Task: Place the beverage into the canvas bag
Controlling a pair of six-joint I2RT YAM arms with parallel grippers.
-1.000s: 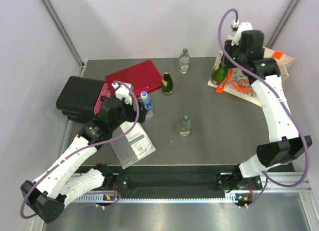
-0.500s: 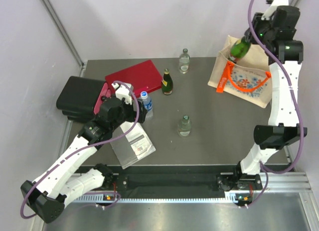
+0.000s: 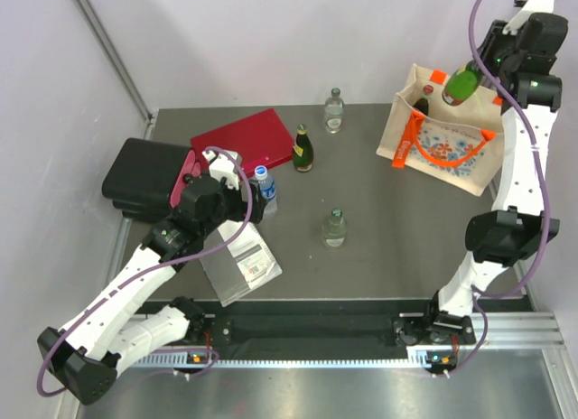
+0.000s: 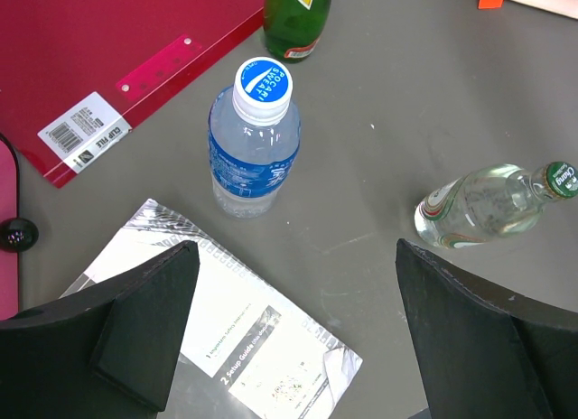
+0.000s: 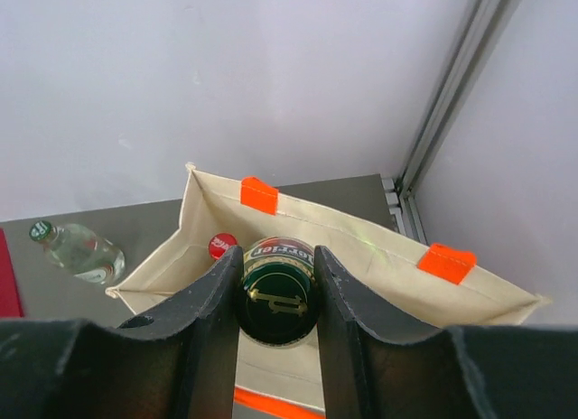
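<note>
My right gripper point(image 3: 476, 74) point(image 5: 278, 288) is shut on the beverage, a green Perrier bottle point(image 3: 462, 84) point(image 5: 277, 291). It hangs just above the open mouth of the canvas bag point(image 3: 444, 150) point(image 5: 361, 231), which stands at the back right with orange handles and a floral print. In the right wrist view the bottle shows end-on between the fingers, and a red-capped bottle stands inside the bag. My left gripper point(image 3: 253, 202) point(image 4: 298, 256) stands open well above the table, just short of a blue-labelled water bottle point(image 3: 263, 184) point(image 4: 256, 135).
A dark green bottle point(image 3: 302, 150) point(image 4: 296, 17) stands by a red folder point(image 3: 244, 141). One clear bottle point(image 3: 334, 110) stands at the back, another point(image 3: 334, 228) point(image 4: 488, 205) mid-table. A black case point(image 3: 144, 177) lies at the left and a leaflet point(image 3: 239, 261) near the front.
My right arm has lifted the green bottle from the bag's left side up and rightward over its mouth. The bag now stands upright and open. The left arm has not moved.
</note>
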